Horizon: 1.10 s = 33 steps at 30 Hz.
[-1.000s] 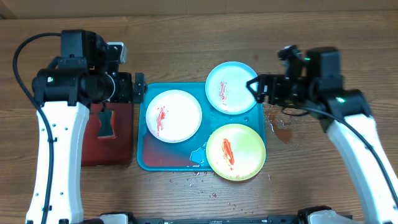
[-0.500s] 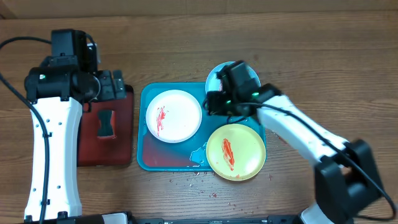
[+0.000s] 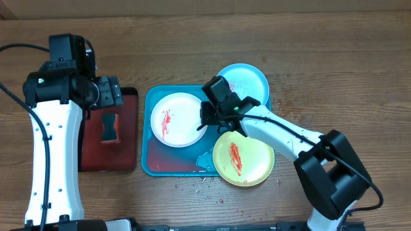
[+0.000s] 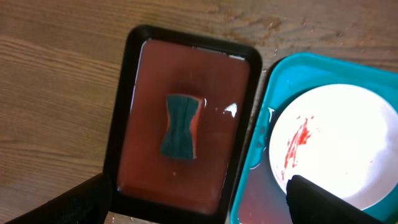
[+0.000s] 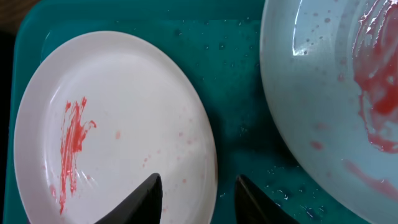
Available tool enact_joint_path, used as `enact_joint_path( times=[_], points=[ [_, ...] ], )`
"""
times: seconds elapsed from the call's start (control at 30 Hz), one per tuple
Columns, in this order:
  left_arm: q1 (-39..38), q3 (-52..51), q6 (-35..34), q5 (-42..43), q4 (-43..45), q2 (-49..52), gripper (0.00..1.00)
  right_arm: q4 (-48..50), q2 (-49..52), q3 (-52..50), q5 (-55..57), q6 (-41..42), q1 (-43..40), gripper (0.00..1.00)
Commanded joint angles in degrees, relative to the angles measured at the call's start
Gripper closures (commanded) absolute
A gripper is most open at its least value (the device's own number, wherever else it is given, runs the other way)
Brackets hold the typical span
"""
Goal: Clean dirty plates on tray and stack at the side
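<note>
The turquoise tray (image 3: 154,162) holds the white plate (image 3: 178,119) at its left, the light blue plate (image 3: 244,82) on its back right rim and the yellow-green plate (image 3: 243,156) at the front right. All three have red smears. My right gripper (image 3: 204,119) is closing low over the tray. In the right wrist view its fingers (image 5: 146,199) straddle the white plate's (image 5: 112,124) right rim, beside the blue plate (image 5: 336,93). My left gripper (image 4: 199,211) is open and empty above the dark-red tray (image 4: 242,81), with the white plate (image 4: 329,143) to its right.
A dark-red tray with a black rim (image 3: 90,157) lies left of the turquoise tray and holds a green and orange sponge (image 3: 111,128) in liquid. Sauce spots (image 3: 290,123) mark the table right of the tray. Crumbs (image 3: 199,186) lie at the front.
My right arm has swung from the table's right side in over the tray, down to the white plate's right rim. My left gripper has shifted slightly left above the dark-red tray.
</note>
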Motion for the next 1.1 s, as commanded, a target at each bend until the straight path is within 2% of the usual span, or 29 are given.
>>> enact_joint_path(
  times=[0.0,0.1,0.37,0.47,0.53,0.63,0.73,0.77,1.07],
  points=[
    [0.3,-2.2,-0.5,-0.7,0.6,0.5,0.11,0.4,1.9,1.2,1.4,2.3,0.0,0.63],
    [0.3,-3.7,-0.5,-2.1,1.3,0.5,0.11,0.4,3.1,1.2,1.4,2.3,0.0,0.64],
    [0.3,-7.9,-0.6,-5.1,5.0,0.5,0.12,1.3,5.6,1.2,1.0,3.1,0.1,0.76],
    [0.3,-10.4,-0.6,-5.2,7.5,0.5,0.14,0.8,6.6,1.2,1.0,4.5,0.3,0.86],
    [0.3,-11.8,-0.6,-6.0,8.9,0.5,0.17,0.6,6.6,1.2,1.0,5.6,0.3,0.92],
    [0.3,-14.3,-0.5,-7.6,10.9,0.5,0.23,0.2,6.6,1.2,1.0,5.7,0.3,0.96],
    [0.3,-16.8,-0.5,-9.6,12.7,0.5,0.46,-0.3,6.6,1.2,1.0,5.7,0.3,0.96],
    [0.3,-17.9,-0.4,-10.1,13.9,0.5,0.49,-0.5,6.6,1.2,1.0,5.7,0.3,0.96],
    [0.4,-26.2,10.6,-9.1,27.7,0.6,0.5,-1.1,6.6,1.2,1.0,5.7,0.3,0.96]
  ],
)
